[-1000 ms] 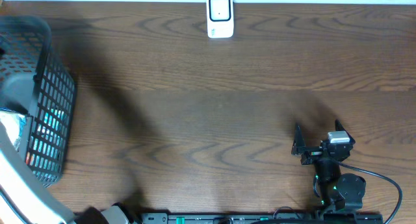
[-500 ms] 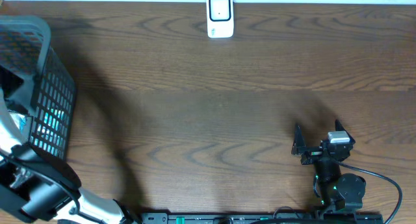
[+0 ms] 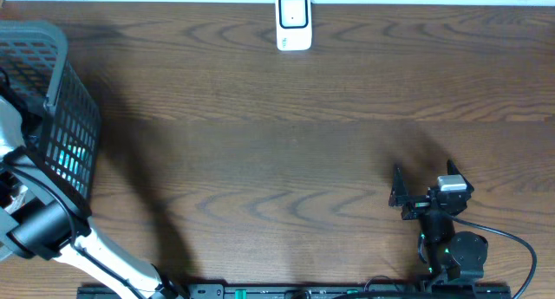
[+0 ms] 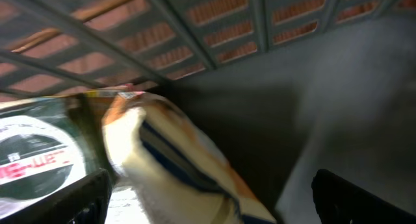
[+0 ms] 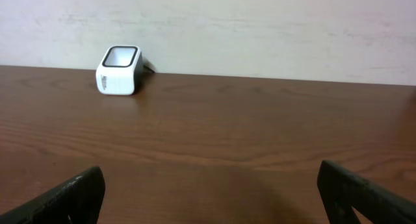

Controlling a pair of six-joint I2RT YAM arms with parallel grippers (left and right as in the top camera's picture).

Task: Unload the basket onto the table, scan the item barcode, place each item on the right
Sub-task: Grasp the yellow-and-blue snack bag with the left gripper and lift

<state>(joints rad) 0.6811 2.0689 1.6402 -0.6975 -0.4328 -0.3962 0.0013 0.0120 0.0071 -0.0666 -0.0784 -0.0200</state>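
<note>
Entry: Scan the item barcode.
- Black mesh basket (image 3: 65,91) at end of bench (image 3: 260,160).
- Inside basket: cream-and-blue packet (image 4: 182,165), beside green-labelled pack (image 4: 36,159).
- My left gripper (image 4: 208,201): inside basket over packet, jaws spread, nothing pinched.
- My right gripper (image 5: 211,195): well apart from basket, jaws spread, empty.
- Barcode scanner (image 3: 294,22): well apart from basket.
- Progress, my reading: nothing picked up; grasp, carry and scan all left.

Surface: from overhead I see the bench (image 3: 286,152), a dark brown wood-grain top, with a pale wall behind its far edge.
Far edge: a small white barcode scanner (image 3: 293,22) stands at the middle, with a dark-rimmed window on its upper face.
Left end: a black mesh basket (image 3: 74,134) sits on the wood, well apart from the barcode scanner.
</note>
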